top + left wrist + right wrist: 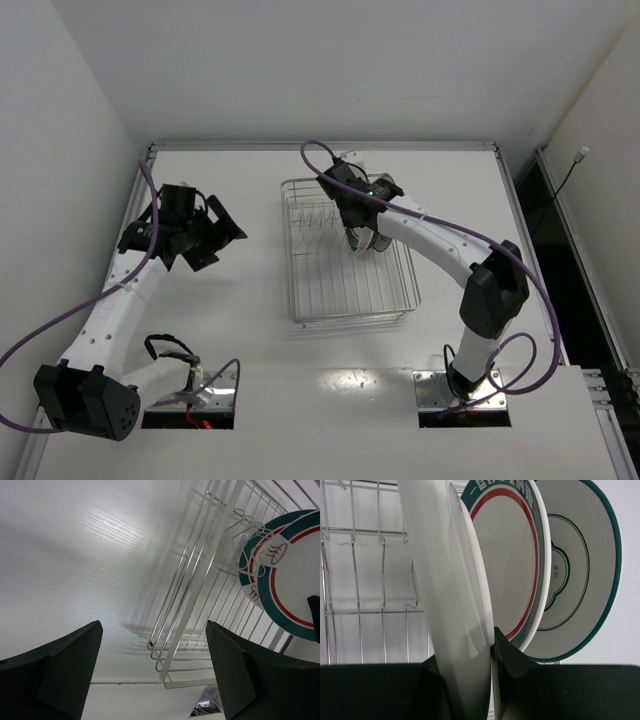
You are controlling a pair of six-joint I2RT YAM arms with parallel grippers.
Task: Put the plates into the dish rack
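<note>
White table (240, 310), rack (340, 290) at centre: two plates in, a third in our grip.
Our right gripper (490, 652) clamps a white plate (447, 580) edge-on; just beyond it a red-ringed plate (512, 555) and a green-rimmed plate (582, 570) stand in the rack. Our left gripper (152, 670) gapes wide, empty, beside the rack. We see no fourth plate, and the held one's lower edge is hidden.
</note>
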